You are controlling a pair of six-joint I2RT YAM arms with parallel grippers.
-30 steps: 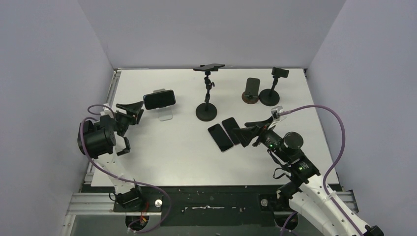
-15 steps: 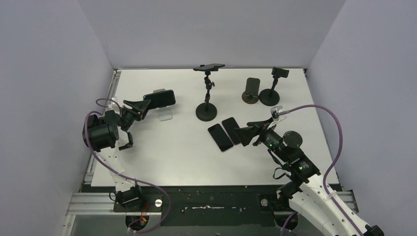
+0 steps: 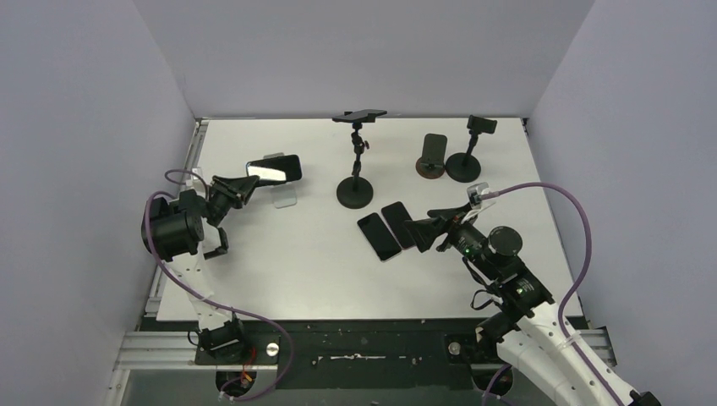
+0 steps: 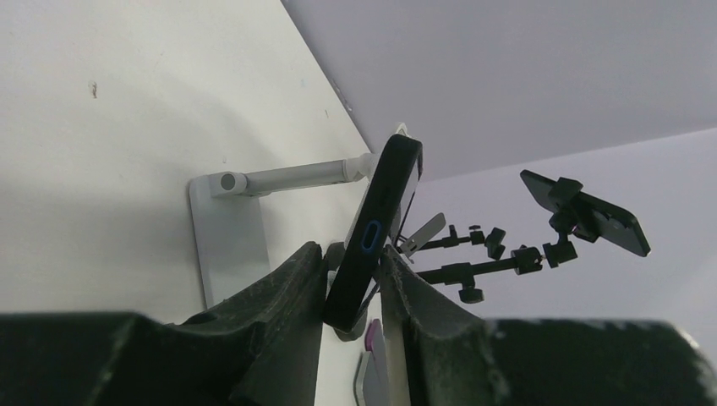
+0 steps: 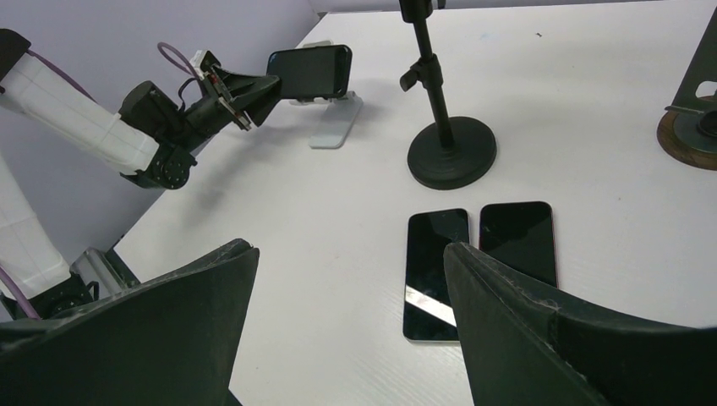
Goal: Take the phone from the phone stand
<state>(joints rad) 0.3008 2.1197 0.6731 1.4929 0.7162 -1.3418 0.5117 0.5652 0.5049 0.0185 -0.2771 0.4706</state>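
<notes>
A black phone (image 3: 275, 170) sits lengthwise on a white stand (image 3: 287, 200) at the table's left. My left gripper (image 3: 247, 185) is shut on the phone's left end. In the left wrist view the phone (image 4: 382, 222) stands edge-on between my fingers (image 4: 287, 292), tilted against the stand's arm (image 4: 287, 178). The right wrist view shows the same phone (image 5: 309, 72), the stand (image 5: 334, 128) and the left gripper (image 5: 264, 88). My right gripper (image 3: 418, 233) is open and empty, hovering high beside two flat phones.
Two phones (image 3: 379, 237) (image 3: 397, 223) lie flat mid-table, also in the right wrist view (image 5: 436, 272) (image 5: 517, 241). A black tripod stand (image 3: 354, 192) holds a phone (image 3: 359, 115). Two more stands (image 3: 434, 156) (image 3: 467, 157) are at the back right.
My left gripper moved slightly right at the phone and closed on its left end. The phone has tipped slightly on the stand. The right arm has barely moved.
</notes>
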